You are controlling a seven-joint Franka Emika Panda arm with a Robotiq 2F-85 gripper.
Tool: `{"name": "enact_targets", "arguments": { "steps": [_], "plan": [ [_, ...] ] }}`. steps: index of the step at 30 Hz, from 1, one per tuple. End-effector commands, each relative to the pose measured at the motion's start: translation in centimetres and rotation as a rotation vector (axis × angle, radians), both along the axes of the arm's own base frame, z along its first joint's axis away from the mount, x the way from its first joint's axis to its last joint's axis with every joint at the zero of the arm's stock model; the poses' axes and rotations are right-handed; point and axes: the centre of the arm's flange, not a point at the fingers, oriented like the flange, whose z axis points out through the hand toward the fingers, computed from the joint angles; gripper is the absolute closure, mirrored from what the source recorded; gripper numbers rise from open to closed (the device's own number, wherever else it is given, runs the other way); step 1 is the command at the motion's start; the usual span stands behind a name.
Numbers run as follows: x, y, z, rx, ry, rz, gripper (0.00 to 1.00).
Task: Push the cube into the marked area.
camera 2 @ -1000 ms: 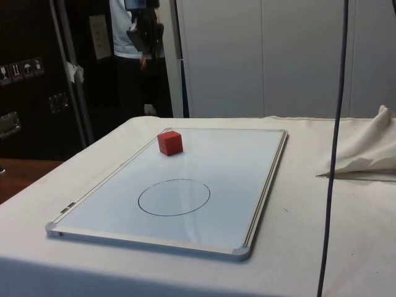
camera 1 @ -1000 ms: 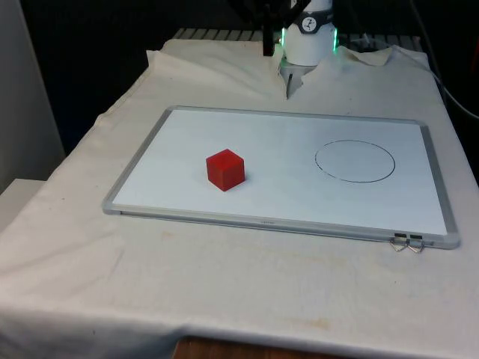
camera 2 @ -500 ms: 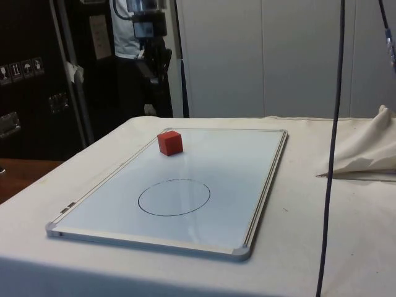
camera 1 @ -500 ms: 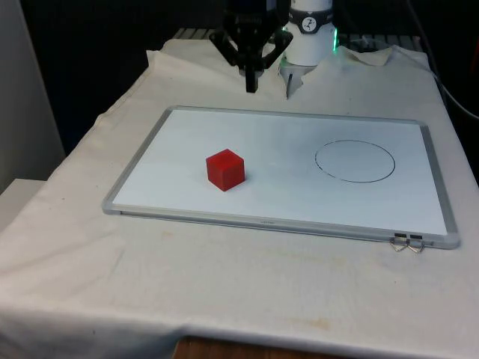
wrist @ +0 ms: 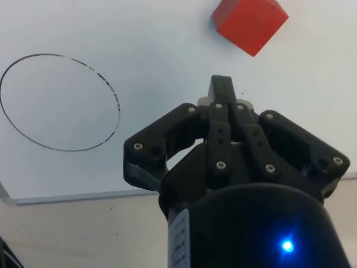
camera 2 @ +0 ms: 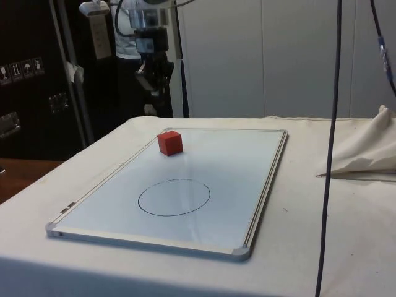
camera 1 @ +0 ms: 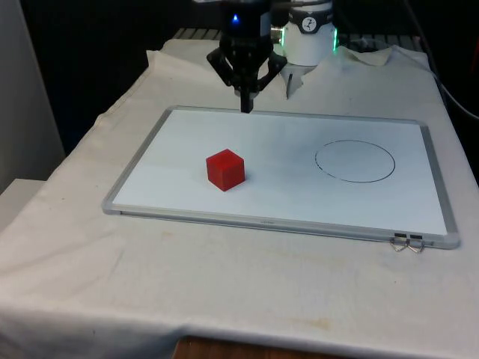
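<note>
Claw (camera 1: pixel 245 107), fingers pressed together, hovers at the whiteboard's (camera 1: pixel 179 127) far edge; red cube (camera 1: pixel 225 169) lies nearer, circle (camera 1: pixel 355 161) toward the front view's right.

light: bright, even | shadows: soft | whiteboard (camera 2: pixel 235 161): faint sheen, possibly glare

Arm lowered, fingers (camera 1: pixel 245 105) pressed together (pointing down).
</note>
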Motion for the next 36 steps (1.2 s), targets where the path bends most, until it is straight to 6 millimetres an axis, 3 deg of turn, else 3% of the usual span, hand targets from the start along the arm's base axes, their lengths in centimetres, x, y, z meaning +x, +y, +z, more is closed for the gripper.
{"name": "enact_targets", "arguments": {
  "steps": [1, 13, 22, 36],
  "plan": [
    [0.0, -0.2, -0.3, -0.010, -0.010, -0.015, 1.00],
    [0.2, -0.8, -2.3, -0.024, -0.034, -0.080, 1.00],
    [0.6, -1.0, -2.1, -0.046, -0.050, -0.103, 1.00],
    [2.0, -4.2, -6.3, -0.040, -0.063, -0.165, 1.00]
  ]
}}
